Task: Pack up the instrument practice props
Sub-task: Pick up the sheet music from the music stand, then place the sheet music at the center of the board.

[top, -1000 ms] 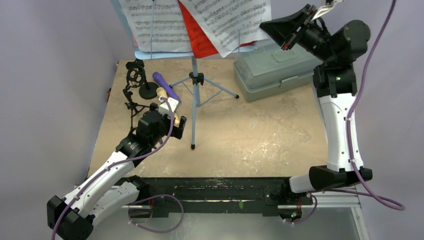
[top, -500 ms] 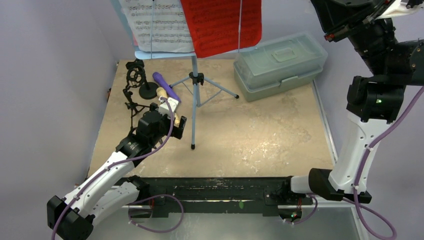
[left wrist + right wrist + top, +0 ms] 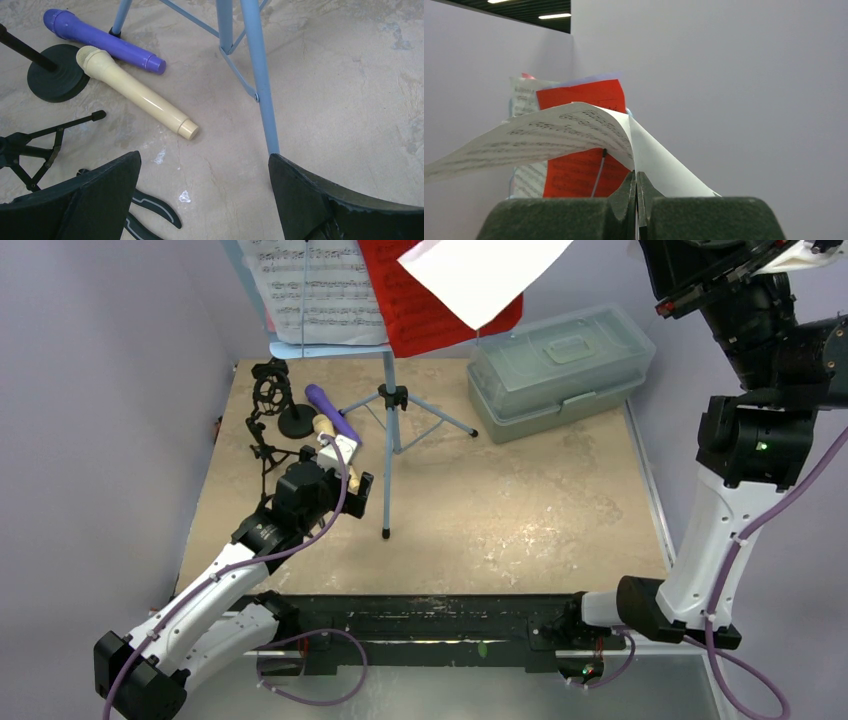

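Right gripper point(image 3: 637, 200), bottom centre: dark jaws pressed together on the edge of a white sheet-music page point(image 3: 549, 135), which curls over toward the left of the frame.
Red page point(image 3: 584, 95), centre left, behind it.
Second printed page point(image 3: 521, 95), further left, partly hidden.
Pale wall point(image 3: 734, 90), right half.

Cut off at top edge: music rack point(image 3: 300, 350), white page point(image 3: 480, 275); tan microphone point(image 3: 322, 426) half behind left arm point(image 3: 215, 585).

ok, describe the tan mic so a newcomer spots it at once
Find the pale-blue tripod music stand at the back of the table. Left of its legs in the top view, two toy mics lie beside a black round-base holder. The tan microphone is the cream-coloured one, lying in front of the purple microphone.
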Motion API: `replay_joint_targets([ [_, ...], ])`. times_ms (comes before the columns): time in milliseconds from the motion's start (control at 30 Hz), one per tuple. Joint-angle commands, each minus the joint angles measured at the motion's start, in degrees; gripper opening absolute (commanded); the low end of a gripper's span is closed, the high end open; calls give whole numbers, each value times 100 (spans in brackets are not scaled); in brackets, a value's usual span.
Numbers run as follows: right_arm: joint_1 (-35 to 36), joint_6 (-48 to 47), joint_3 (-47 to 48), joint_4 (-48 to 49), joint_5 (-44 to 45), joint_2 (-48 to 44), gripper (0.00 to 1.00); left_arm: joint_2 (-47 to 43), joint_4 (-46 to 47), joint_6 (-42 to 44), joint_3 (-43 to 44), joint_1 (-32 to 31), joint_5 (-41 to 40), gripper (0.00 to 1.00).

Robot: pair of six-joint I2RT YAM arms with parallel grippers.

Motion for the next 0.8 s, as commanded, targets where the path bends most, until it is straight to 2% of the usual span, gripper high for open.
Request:
replay_joint_targets([
  [0,-40,-603,243,-336,586,-171,0,-68,165,62,17,44,73,99],
  [233,-40,-1332,140,-823,1280,-407,0,-83,165,62,17,44,81,99],
  [467,-40,-1959,-478,-1077,1994,-741,0,-111,152,63,21,48,81,99],
  [767,-40,-3671,-2762,-1130,3208,-1456,0,-164,153,48,26,41,102,99],
])
